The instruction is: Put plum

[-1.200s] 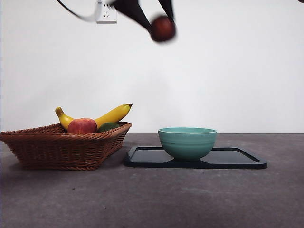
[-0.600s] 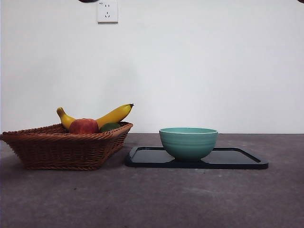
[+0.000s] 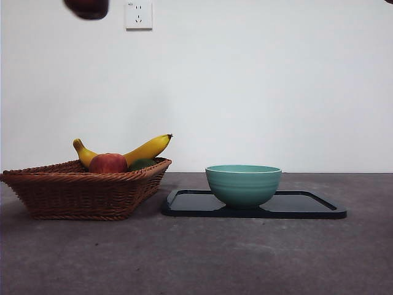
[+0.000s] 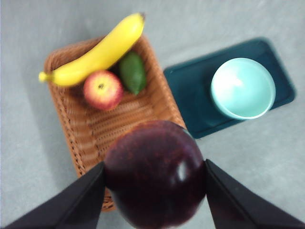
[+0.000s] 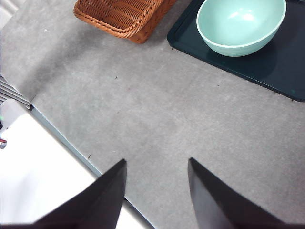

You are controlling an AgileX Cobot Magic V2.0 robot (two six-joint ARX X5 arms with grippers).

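The plum (image 4: 155, 174), dark maroon and glossy, sits between the two black jaws of my left gripper (image 4: 153, 179), which is shut on it high above the wicker basket (image 4: 128, 119). In the front view only the plum's underside (image 3: 87, 8) shows at the top left edge, well above the basket (image 3: 80, 190). My right gripper (image 5: 157, 164) hangs open over bare table, with nothing between its jaws.
The basket holds a banana (image 3: 144, 149), a red-yellow apple (image 3: 108, 163) and a green fruit (image 3: 142, 164). A teal bowl (image 3: 243, 183) stands on a dark tray (image 3: 307, 206) to the basket's right. A wall socket (image 3: 139, 13) is behind. The table edge (image 5: 62, 138) shows in the right wrist view.
The plum was carried left along the top of the front view, from above the bowl, out of sight, and now shows again at the top left above the basket.
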